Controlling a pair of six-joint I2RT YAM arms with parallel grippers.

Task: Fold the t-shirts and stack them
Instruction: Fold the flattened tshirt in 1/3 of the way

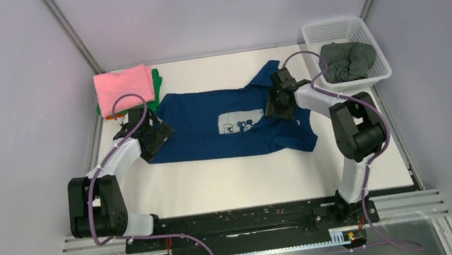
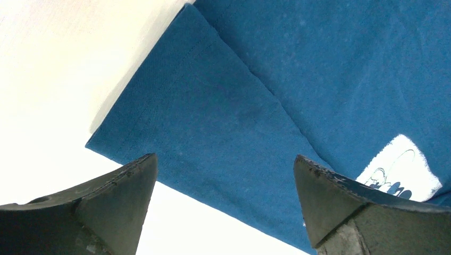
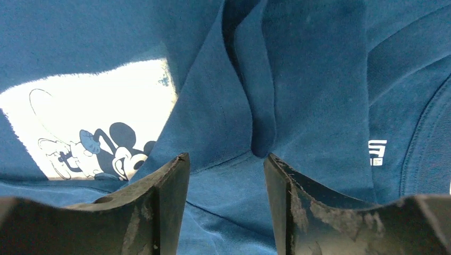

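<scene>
Hovering over soft, creased navy t-shirt (image 1: pixel 193 122): left end effector (image 2: pixel 224 159) spread wide, right end effector (image 3: pixel 226 156) narrowly parted.

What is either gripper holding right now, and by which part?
Nothing is held. The left gripper is open above an edge of the navy t-shirt; the right gripper has jaws apart at a raised fold beside its print.

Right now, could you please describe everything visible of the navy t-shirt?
The navy t-shirt is soft knit cloth, spread sideways and print-up on the table, with a pale cartoon-mouse print. A fold wrinkles it near the collar, between the right gripper's open fingers; the left gripper hangs open over its other end.
</scene>
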